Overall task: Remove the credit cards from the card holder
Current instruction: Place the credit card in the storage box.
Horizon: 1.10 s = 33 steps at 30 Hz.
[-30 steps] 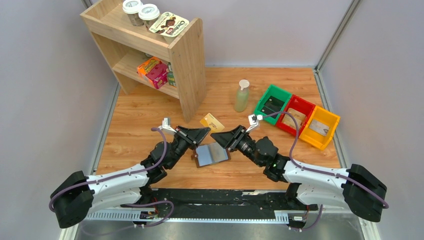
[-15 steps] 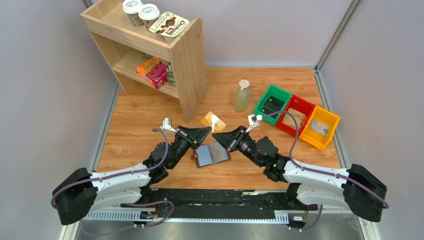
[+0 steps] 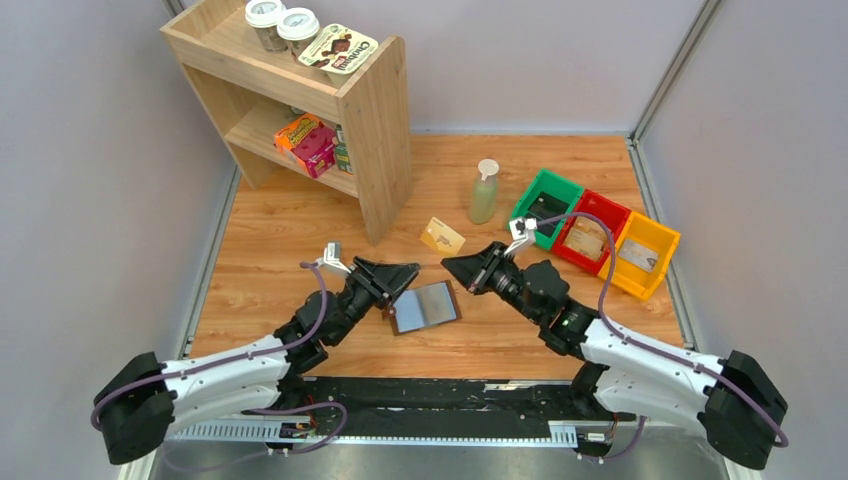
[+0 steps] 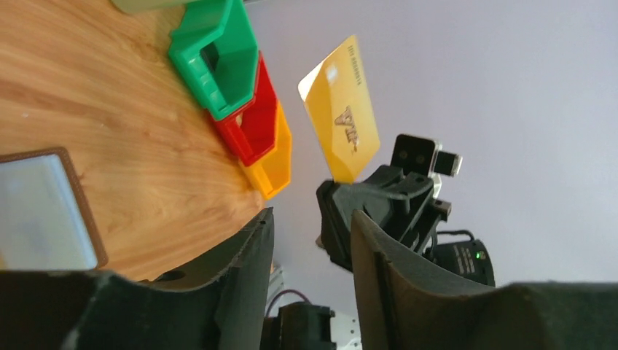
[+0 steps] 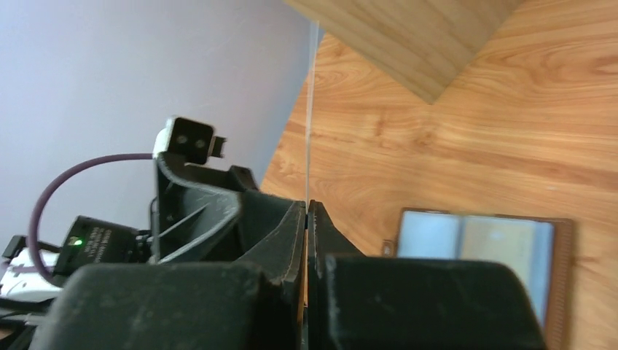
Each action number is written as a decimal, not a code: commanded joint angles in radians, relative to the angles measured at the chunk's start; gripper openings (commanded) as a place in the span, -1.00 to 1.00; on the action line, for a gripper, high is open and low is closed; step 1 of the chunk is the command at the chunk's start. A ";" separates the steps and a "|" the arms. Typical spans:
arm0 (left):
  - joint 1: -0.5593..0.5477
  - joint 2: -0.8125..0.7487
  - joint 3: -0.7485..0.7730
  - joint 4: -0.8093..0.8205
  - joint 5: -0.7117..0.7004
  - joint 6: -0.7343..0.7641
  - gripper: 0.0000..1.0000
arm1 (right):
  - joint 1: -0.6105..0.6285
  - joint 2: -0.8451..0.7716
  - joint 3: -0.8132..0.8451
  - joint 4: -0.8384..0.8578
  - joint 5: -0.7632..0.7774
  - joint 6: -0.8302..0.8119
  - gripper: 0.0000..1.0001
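Note:
The brown card holder [image 3: 425,306] lies open and flat on the table, its grey-blue inner panels facing up. It also shows in the left wrist view [image 4: 44,211] and in the right wrist view [image 5: 481,251]. My right gripper [image 3: 447,264] is shut on the lower edge of a tan-gold credit card [image 3: 443,237], which stands up in the air above the table. The right wrist view shows that card [image 5: 309,109] edge-on, pinched in the right gripper [image 5: 306,204]. My left gripper [image 3: 410,272] is open and empty, just left of the card [image 4: 342,120] and over the holder's left edge.
Green [image 3: 545,208], red [image 3: 592,230] and yellow [image 3: 640,255] bins stand in a row at the right. A pale green bottle [image 3: 484,192] stands behind the grippers. A wooden shelf [image 3: 380,130] with boxes and cups fills the back left.
The left gripper has opened, let go of the gold card and drawn back very slightly to the left. The right gripper has shut on the card and carried it to the right.

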 commanded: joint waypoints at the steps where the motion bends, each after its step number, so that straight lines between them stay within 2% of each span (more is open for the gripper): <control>1: 0.023 -0.151 0.085 -0.355 0.062 0.113 0.10 | -0.119 -0.075 0.052 -0.247 -0.139 -0.043 -1.00; 2: 0.048 -0.170 0.138 -0.533 0.088 0.136 0.17 | -0.162 -0.095 0.055 -0.297 -0.169 -0.055 -1.00; 6: 0.112 -0.241 0.295 -0.956 0.122 0.320 0.32 | -0.338 -0.164 0.099 -0.584 -0.253 -0.144 -1.00; 9: 0.157 -0.232 0.390 -1.147 0.139 0.489 0.42 | -0.499 -0.196 0.130 -0.765 -0.299 -0.225 -1.00; 13: 0.244 -0.160 0.514 -1.340 0.260 0.686 0.50 | -0.777 -0.172 0.185 -0.943 -0.390 -0.339 -1.00; 17: 0.339 -0.081 0.599 -1.456 0.352 0.872 0.54 | -1.016 -0.075 0.271 -1.063 -0.402 -0.435 -1.00; 20: 0.384 -0.025 0.656 -1.530 0.346 0.999 0.55 | -1.096 0.005 0.317 -1.070 -0.359 -0.451 -1.00; 23: 0.398 -0.001 0.682 -1.555 0.315 1.067 0.56 | -1.116 0.097 0.368 -1.057 -0.297 -0.457 -1.00; 26: 0.399 -0.023 0.642 -1.505 0.288 1.092 0.56 | -1.127 0.199 0.420 -1.031 -0.278 -0.469 -1.00; 29: 0.413 -0.047 0.627 -1.481 0.326 1.095 0.56 | -1.135 0.310 0.483 -1.014 -0.325 -0.495 -1.00; 33: 0.438 -0.099 0.619 -1.474 0.296 1.096 0.56 | -1.141 0.445 0.553 -1.008 -0.399 -0.521 -1.00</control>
